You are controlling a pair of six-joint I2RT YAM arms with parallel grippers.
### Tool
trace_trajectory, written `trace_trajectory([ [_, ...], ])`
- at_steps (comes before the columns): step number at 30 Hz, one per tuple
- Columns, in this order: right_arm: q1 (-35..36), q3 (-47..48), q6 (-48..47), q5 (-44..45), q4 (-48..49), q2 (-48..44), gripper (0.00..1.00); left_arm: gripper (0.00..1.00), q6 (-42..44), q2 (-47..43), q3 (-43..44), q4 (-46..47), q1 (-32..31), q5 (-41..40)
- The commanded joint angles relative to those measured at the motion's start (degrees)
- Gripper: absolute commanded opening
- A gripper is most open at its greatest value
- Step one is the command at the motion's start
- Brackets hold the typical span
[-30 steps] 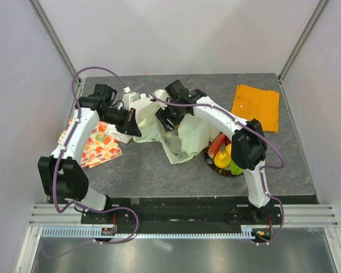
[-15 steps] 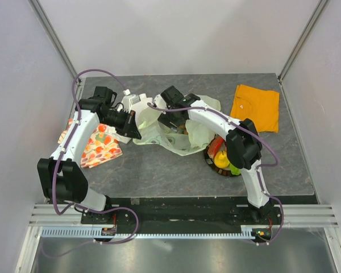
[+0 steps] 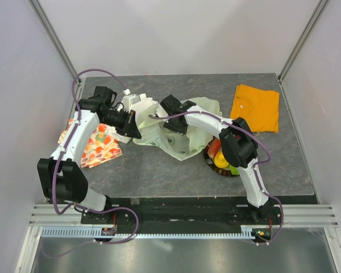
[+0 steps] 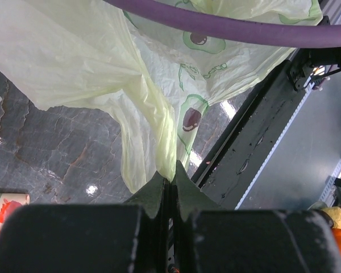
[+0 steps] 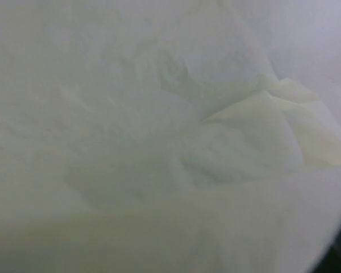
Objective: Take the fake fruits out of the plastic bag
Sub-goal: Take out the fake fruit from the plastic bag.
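The pale green plastic bag lies crumpled mid-table and fills the right wrist view and the upper part of the left wrist view. My left gripper is shut on a gathered fold of the bag's left edge, as the left wrist view shows. My right gripper is pushed into the bag's folds; its camera sees only plastic and its fingers are hidden. Yellow, red and green fake fruits sit in a dark round dish beside the bag's right edge.
An orange cloth lies at the back right. A cloth printed with fruits lies at the left under my left arm. A white cloth lies behind the bag. The table's near edge and a black rail show in the left wrist view.
My right gripper has moved down into the bag. The bag has dropped from hanging to spread flatter towards the back right. My left gripper has kept its hold.
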Motion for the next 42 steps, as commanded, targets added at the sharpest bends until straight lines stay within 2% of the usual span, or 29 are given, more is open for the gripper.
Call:
trace_trajectory([
  [1, -0.1, 0.94, -1.6, 1.88, 4.17, -0.05, 0.52, 0.02, -1.38, -1.58, 0.15, 1.09, -0.2, 0.47],
  [2, -0.19, 1.03, -1.69, 1.79, 4.52, 0.22, 0.48, 0.02, -1.29, -1.49, 0.15, 1.09, -0.2, 0.47],
  [4, -0.1, 0.94, -2.22, 1.71, 5.66, 0.31, 0.45, 0.02, -1.38, -1.41, 0.07, 1.09, -0.2, 0.47],
  [6, -0.01, 1.2, -2.4, 1.0, 6.11, 0.31, 0.28, 0.02, -1.55, -1.4, 0.06, 1.18, -0.2, 0.65],
  [8, -0.01, 1.29, -2.75, -2.05, 6.19, -1.09, 0.06, 0.01, -1.9, -1.32, 0.24, 1.27, -0.2, 0.56],
  [9, -0.1, 0.94, -3.1, -2.77, 6.72, -2.14, 0.0, 0.02, -2.17, -1.32, 0.33, 1.27, -0.2, 0.65],
  [17, -0.01, 0.76, -4.68, -24.9, -1.35, -16.99, 0.0, 0.02, -5.59, 2.8, 5.24, 3.28, -0.2, 2.67],
  [21, -0.01, -0.02, -5.47, -34.22, -5.49, -23.31, 0.0, 0.02, -7.0, 6.76, 11.38, 3.2, -0.2, 2.23],
  [25, -0.28, 1.37, -3.19, -36.79, -7.07, -26.05, 0.0, 0.02, -7.88, 9.31, 15.26, 2.94, -0.02, 1.26],
  [32, -2.03, 8.49, -2.31, -35.2, -14.1, -28.6, 0.0, 0.02, -8.06, 12.22, 21.51, 2.41, 1.65, -1.29],
  [34, -4.05, 10.86, -0.56, -38.01, -14.63, -29.83, 0.0, 0.02, -8.93, 12.92, 22.21, 2.58, 1.65, -0.07],
  [36, -7.11, 13.31, 2.51, -44.76, -13.94, -30.36, 0.0, 0.02, -9.46, 13.53, 22.3, 2.85, 1.73, 0.82],
  [40, -10.55, 16.14, 17.68, -56.02, -8.76, -30.45, 0.0, 0.02, -9.55, 14.85, 22.92, 3.2, 1.91, 0.56],
  [42, -10.74, 16.49, 19.31, -60.76, -6.29, -30.89, 0.0, 0.02, -9.55, 15.73, 23.79, 3.11, 2.26, 0.38],
])
